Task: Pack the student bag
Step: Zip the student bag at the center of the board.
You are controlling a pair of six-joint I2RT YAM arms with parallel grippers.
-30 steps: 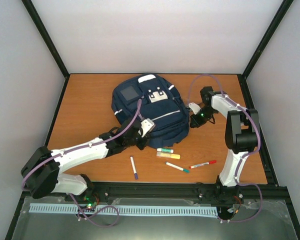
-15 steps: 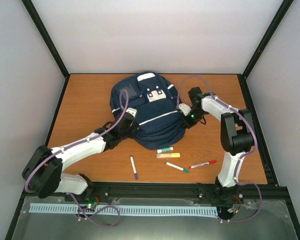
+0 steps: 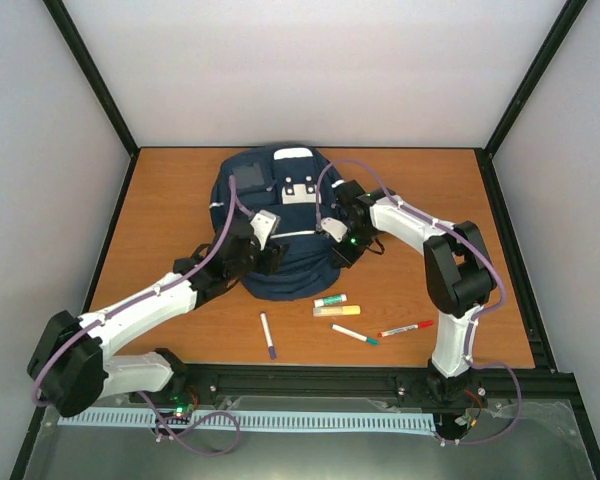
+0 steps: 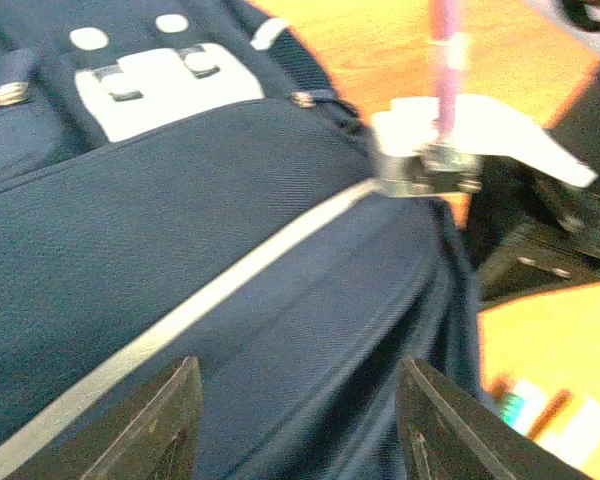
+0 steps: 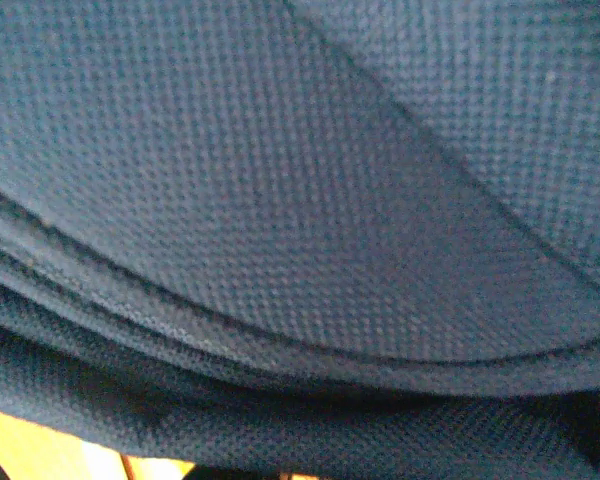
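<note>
The student bag (image 3: 292,268), navy with a thin white stripe and white label patches, lies mid-table with its front up. My left gripper (image 3: 270,257) hovers over its near left part. In the left wrist view this gripper (image 4: 298,385) is open, with striped fabric (image 4: 180,230) below the spread fingers and nothing held. My right gripper (image 3: 343,254) is pressed into the bag's right side and also shows at the right of the left wrist view (image 4: 528,245). Navy weave (image 5: 300,200) fills the right wrist view and hides its fingers, which are shut; whether fabric is pinched I cannot tell.
Near the bag's front edge lie a green-labelled glue stick and a yellow highlighter (image 3: 336,311). Further toward me are a purple marker (image 3: 267,335), a teal-tipped pen (image 3: 355,335) and a red pen (image 3: 406,328). Black frame posts bound the wooden table (image 3: 160,200).
My left gripper has opened and shifted up over the bag. My right gripper has swung left, and the bag's right side has moved left and bunched with it.
</note>
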